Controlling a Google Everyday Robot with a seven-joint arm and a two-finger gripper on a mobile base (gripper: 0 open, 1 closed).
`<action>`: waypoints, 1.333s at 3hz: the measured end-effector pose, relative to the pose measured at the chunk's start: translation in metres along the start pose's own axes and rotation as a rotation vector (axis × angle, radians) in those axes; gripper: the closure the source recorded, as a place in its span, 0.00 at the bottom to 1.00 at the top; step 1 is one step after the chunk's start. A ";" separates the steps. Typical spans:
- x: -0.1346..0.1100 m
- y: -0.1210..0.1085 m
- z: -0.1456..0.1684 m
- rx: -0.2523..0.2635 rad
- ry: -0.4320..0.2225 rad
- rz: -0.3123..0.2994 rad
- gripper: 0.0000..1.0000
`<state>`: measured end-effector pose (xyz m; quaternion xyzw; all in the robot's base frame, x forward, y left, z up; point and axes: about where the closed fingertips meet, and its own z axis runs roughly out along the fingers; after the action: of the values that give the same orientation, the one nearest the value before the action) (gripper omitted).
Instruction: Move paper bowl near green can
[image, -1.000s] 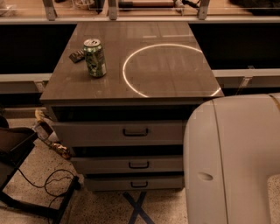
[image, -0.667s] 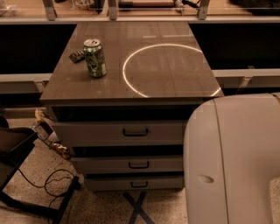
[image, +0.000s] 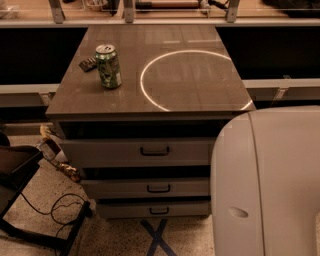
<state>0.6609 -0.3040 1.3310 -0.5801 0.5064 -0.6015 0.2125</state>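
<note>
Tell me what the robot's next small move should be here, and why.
Probably pan the camera to find the paper bowl before reaching. The green can stands upright at the left of the cabinet top, beside a small dark flat object, but no bowl shows anywhere. The gripper is out of view too; only the white robot body fills the lower right.

Brown drawer-cabinet top is used as the support surface. The green can is stood upright on its left half, toward the front. A small dark flat object is laid just beside the can, back-left of it. A bright light ring is seen across the right half. The gripper is not seen in view.
</note>
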 end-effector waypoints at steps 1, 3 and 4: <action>-0.003 0.003 -0.001 -0.012 -0.017 0.020 1.00; 0.002 0.028 -0.016 -0.119 -0.060 0.187 1.00; -0.003 0.044 -0.022 -0.193 -0.074 0.274 1.00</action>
<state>0.6270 -0.3109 1.2964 -0.5452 0.6278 -0.4938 0.2545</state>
